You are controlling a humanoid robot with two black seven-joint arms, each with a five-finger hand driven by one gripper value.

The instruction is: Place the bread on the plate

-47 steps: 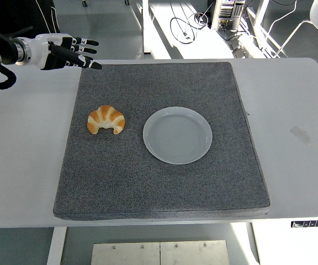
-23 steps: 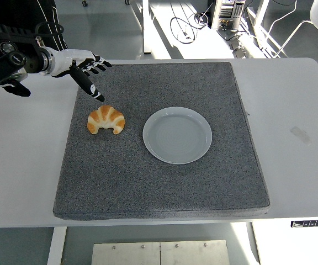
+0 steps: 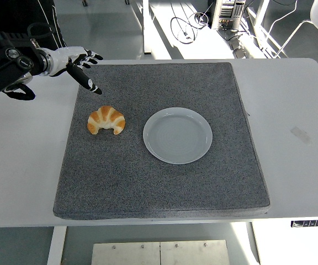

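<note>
- From the head view, we see a white worktop [image 3: 291,99] with a large dark grey mat [image 3: 164,182] laid flat across its middle, speckled and square-cornered.
- A small pale mark [image 3: 300,134] sits on the bare worktop to the right of the mat.
- Behind the worktop we see a grey floor [image 3: 115,27] in bright patches of light, black cables [image 3: 189,25] looped on it, and the legs of a white stool [image 3: 291,27] at the upper right.
- The bread [image 3: 106,120] is a croissant, golden brown with paler stripes, curved with both tips pointing towards the near edge. It lies on the left half of the mat.
- The plate [image 3: 177,135] is round, pale grey-white and glossy. It sits on the mat just right of the bread, with a clear gap between them.
- The left hand [image 3: 77,63] comes in from the upper left over the mat's far left corner, above and behind the bread and not touching it. Its fingers [image 3: 87,81] are spread apart and hold nothing, one reaching down towards the bread.
</note>
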